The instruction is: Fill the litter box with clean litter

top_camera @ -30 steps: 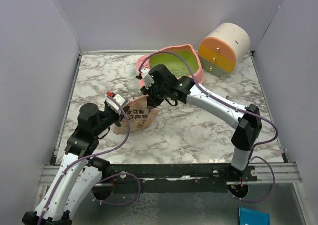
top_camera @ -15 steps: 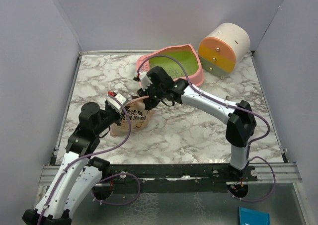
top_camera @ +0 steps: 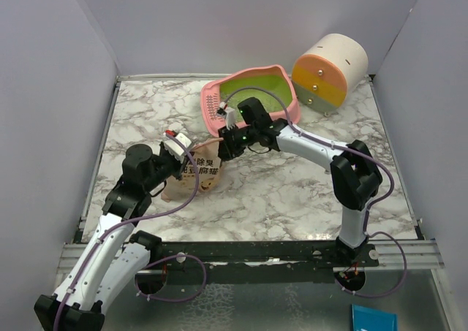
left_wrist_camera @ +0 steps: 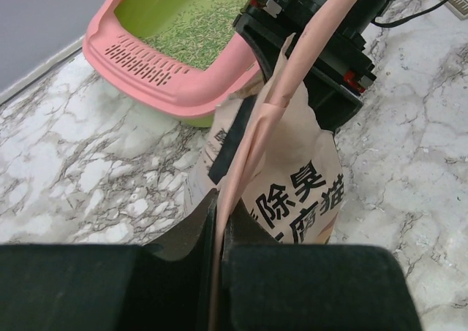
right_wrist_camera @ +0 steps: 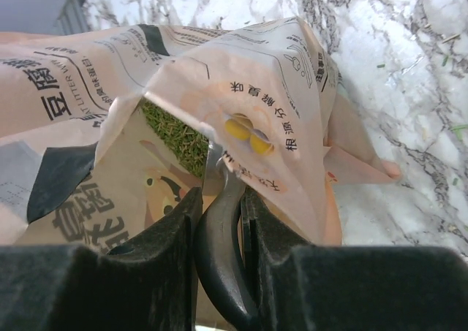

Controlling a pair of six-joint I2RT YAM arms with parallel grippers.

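- The litter box [top_camera: 291, 106] sits at the far side of the bench [top_camera: 292, 192], with some litter [left_wrist_camera: 197, 31] already inside.
- The pouch [top_camera: 199, 174] stands near it, untipped, so more pouring probably remains.
- The left end effector [left_wrist_camera: 219, 229] pinches its rim, and the right end effector [right_wrist_camera: 223, 221] holds a scoop handle.

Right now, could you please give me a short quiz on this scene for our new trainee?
1. True or false: the left gripper pinches the edge of the bag.
2. What does the right gripper hold? A) scoop handle B) sponge C) cup
3. Fill in: the pink tray already contains some green ____.
Key: 1 true; 2 A; 3 litter.
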